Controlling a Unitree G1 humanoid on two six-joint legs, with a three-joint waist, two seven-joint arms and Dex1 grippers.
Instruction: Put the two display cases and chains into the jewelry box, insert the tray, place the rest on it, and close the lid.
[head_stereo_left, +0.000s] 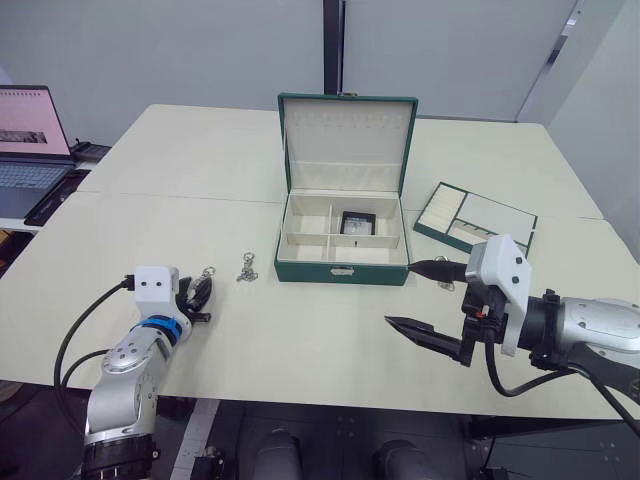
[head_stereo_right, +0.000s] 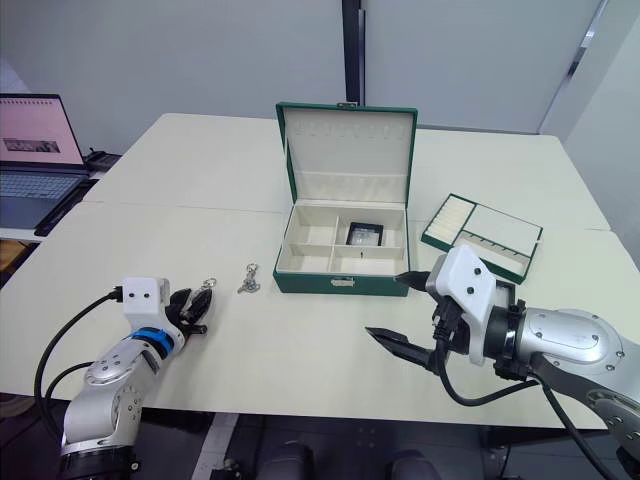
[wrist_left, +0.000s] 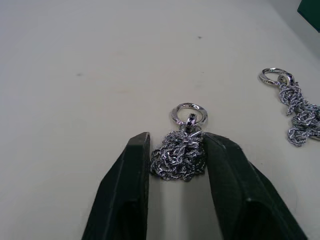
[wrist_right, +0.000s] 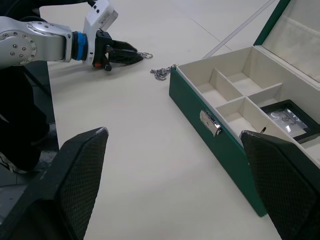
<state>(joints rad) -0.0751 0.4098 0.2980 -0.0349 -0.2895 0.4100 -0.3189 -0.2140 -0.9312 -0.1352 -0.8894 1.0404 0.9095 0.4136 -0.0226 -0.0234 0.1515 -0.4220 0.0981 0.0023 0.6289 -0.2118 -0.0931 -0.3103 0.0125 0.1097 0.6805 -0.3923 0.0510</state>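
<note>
Already my left gripper (wrist_left: 175, 165) sat low on the table (head_stereo_left: 300, 340), fingers astride one chain (wrist_left: 179, 159). The bunch filled the gap w/ both pads touching its sides, ring poking out fwd past the tips. Looked like a pinch just closing; whether it had real grip, I couldn't tell.

What mattered: the jewelry box (head_stereo_left: 342, 271) lay ahead and to my right of that gripper, well apart, lid (head_stereo_left: 346, 140) standing open at the back. Its green front wall was the edge to clear, so I judged lift first, then carry over. Bare table between, except the second chain (head_stereo_left: 246, 268), which lay near the box's left corner, close to the path.

One display case (head_stereo_left: 357, 222) sat in the rear-right compartment; front ones looked free.

My right gripper (head_stereo_left: 425, 297) hovered wide open, holding nothing, by the box's front right corner, tray (head_stereo_left: 476, 217) beyond it. Left arm was plainly nearer both chains.
</note>
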